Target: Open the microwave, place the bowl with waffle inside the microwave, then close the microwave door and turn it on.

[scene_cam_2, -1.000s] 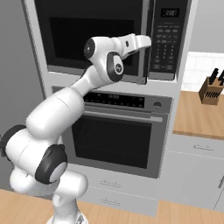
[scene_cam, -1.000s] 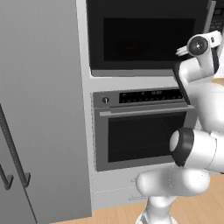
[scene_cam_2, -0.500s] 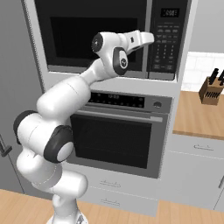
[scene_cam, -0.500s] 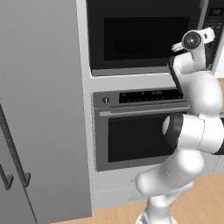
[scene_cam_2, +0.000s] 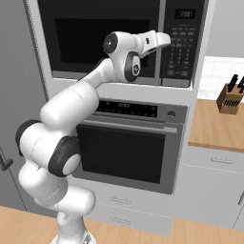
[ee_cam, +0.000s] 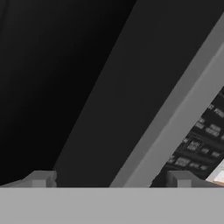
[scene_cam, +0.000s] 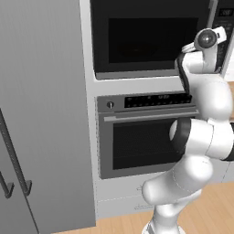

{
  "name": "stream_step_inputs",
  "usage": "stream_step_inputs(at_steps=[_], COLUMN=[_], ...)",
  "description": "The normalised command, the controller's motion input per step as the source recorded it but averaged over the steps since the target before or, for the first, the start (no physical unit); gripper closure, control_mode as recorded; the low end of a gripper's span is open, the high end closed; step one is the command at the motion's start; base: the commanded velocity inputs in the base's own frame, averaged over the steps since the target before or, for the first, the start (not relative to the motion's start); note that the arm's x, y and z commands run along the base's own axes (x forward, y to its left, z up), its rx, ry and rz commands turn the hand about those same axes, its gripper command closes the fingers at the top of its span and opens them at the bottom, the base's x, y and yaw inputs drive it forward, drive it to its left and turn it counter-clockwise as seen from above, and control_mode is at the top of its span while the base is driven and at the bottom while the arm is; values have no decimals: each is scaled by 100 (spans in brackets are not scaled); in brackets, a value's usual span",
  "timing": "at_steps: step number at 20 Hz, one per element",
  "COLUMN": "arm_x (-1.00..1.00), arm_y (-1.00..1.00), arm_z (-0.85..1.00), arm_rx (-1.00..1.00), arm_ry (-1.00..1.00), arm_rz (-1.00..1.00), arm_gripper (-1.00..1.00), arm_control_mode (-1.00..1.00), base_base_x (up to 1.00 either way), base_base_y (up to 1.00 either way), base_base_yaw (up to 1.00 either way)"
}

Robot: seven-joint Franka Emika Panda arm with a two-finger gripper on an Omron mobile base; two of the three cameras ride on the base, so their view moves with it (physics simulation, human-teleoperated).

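Note:
The microwave (scene_cam_2: 109, 38) sits built in above the oven, and the microwave door (scene_cam: 146, 39) is closed. Its slim grey handle (scene_cam_2: 162, 47) runs next to the black keypad (scene_cam_2: 182, 45). My gripper (ee_cam: 111, 179) is open, right up against the door. In the hand view the handle (ee_cam: 175, 118) crosses diagonally between my two fingertips (ee_cam: 41, 178), with the keypad (ee_cam: 199, 144) to its right. From the right base view my hand (scene_cam_2: 157, 40) is level with the upper part of the handle. The bowl with waffle is out of view.
A steel oven (scene_cam_2: 131, 147) with a bar handle sits directly below the microwave. A tall grey cabinet (scene_cam: 43, 114) stands to the left. On the right a wooden counter (scene_cam_2: 214, 126) carries a knife block (scene_cam_2: 229, 96), with drawers (scene_cam_2: 209, 190) beneath.
My hand has edged a little to the right toward the door handle, while the elbow and lower links have swung more upright. The jaws have stayed open and the door, slightly ajar before, is now closed.

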Motion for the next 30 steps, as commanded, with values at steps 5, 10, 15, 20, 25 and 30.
stream_step_inputs(at_steps=[5,10,15,20,25,30], arm_x=[-60,-55,-53,-56,-84,-69], arm_y=[0,0,-27,-52,-45,-7], arm_z=[10,27,3,0,0,0], arm_rx=[9,8,12,7,0,1], arm_ry=[-14,-16,-9,0,-3,-9], arm_rz=[2,2,10,25,40,35], arm_gripper=[-100,-100,-100,-100,-100,-100], arm_control_mode=[-100,-100,-100,-100,-100,-100], base_base_x=[0,0,0,0,0,0], base_base_y=[0,0,0,0,0,0], base_base_yaw=[0,0,0,0,0,0])
